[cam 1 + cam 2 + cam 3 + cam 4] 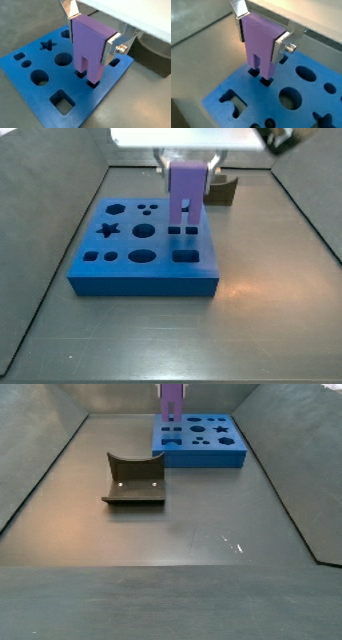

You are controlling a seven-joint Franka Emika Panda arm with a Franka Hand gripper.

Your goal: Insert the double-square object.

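Observation:
The double-square object (91,47) is a tall light-purple block with two legs. It shows in both wrist views (261,45) and both side views (187,193) (173,404). My gripper (89,31) is shut on its upper part, silver fingers (110,46) pressed on both sides. The block is held upright with its two leg tips above a pair of small square holes near the edge of the blue board (40,60). The board also shows in a side view (134,273).
The blue board (221,452) has several other cut-outs: a star (46,45), round holes (63,59) and a square hole (63,104). A dark olive curved block (134,481) lies on the grey floor. Grey walls enclose the floor (267,328).

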